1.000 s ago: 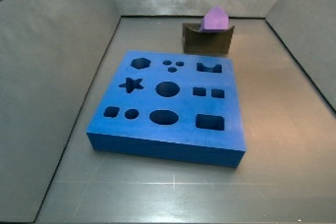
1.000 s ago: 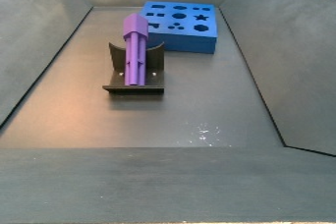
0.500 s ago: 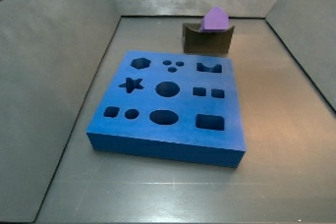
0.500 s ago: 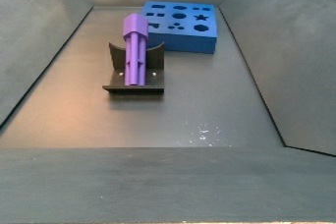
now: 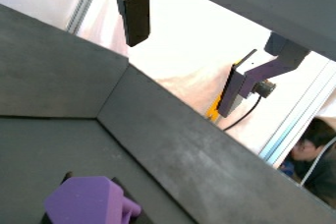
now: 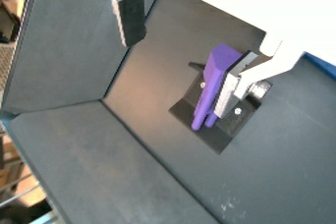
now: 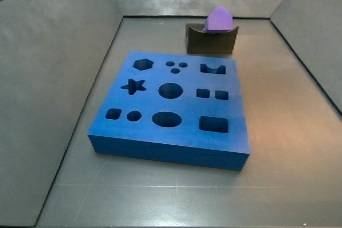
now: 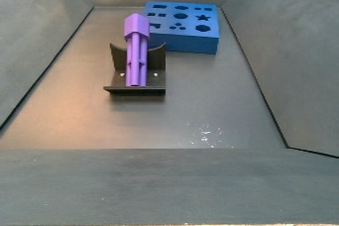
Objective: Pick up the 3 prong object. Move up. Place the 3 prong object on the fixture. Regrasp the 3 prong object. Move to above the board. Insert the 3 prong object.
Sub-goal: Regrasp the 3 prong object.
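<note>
The light-purple 3 prong object (image 8: 137, 47) lies lengthwise in the notch of the dark fixture (image 8: 137, 89). End-on it looks house-shaped (image 7: 219, 17) on top of the fixture (image 7: 211, 40). The blue board (image 7: 171, 107) lies on the floor in front of it and also shows in a side view (image 8: 185, 27). My gripper (image 6: 184, 51) is open and empty, high above the fixture and apart from the piece (image 6: 214, 90). It also shows in a wrist view (image 5: 191, 51), with the piece (image 5: 89, 203) far below. The gripper is out of view in both side views.
Grey sloped walls (image 7: 54, 62) enclose the grey floor (image 8: 199, 121) on all sides. The fixture stands near the back wall in a side view, close behind the board.
</note>
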Robot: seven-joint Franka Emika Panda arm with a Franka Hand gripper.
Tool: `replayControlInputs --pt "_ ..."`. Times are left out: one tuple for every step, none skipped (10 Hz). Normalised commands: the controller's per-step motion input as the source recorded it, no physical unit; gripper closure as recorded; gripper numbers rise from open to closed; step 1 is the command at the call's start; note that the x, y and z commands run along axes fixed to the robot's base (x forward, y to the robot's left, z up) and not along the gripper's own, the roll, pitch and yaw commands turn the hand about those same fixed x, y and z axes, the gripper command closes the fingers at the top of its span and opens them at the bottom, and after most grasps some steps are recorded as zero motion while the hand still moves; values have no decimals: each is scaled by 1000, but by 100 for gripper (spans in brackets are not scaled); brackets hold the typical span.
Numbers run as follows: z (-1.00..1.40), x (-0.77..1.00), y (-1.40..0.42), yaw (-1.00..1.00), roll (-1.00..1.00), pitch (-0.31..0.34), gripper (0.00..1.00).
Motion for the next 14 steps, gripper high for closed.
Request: replayControlInputs --pt "4 85 -34 198 221 91 0" --pt "-1000 24 43 266 155 173 0" --pt "-1000 27 42 267 144 149 0" --pt "-1000 34 39 262 135 118 0" --pt "-1000 55 32 249 111 24 0" --pt "-1000 61 31 239 104 -11 0" --pt "-1000 73 27 199 94 -76 0" --pt "-1000 82 26 166 92 -116 0" --pt "-1000 94 23 111 87 -146 0" --pt "-1000 99 23 80 85 -153 0" --pt "-1000 113 16 10 85 -143 0" --pt "-1000 118 14 -13 87 -130 0" --pt "-888 113 12 -47 83 -95 0" --pt "-726 101 8 -60 80 -65 0"
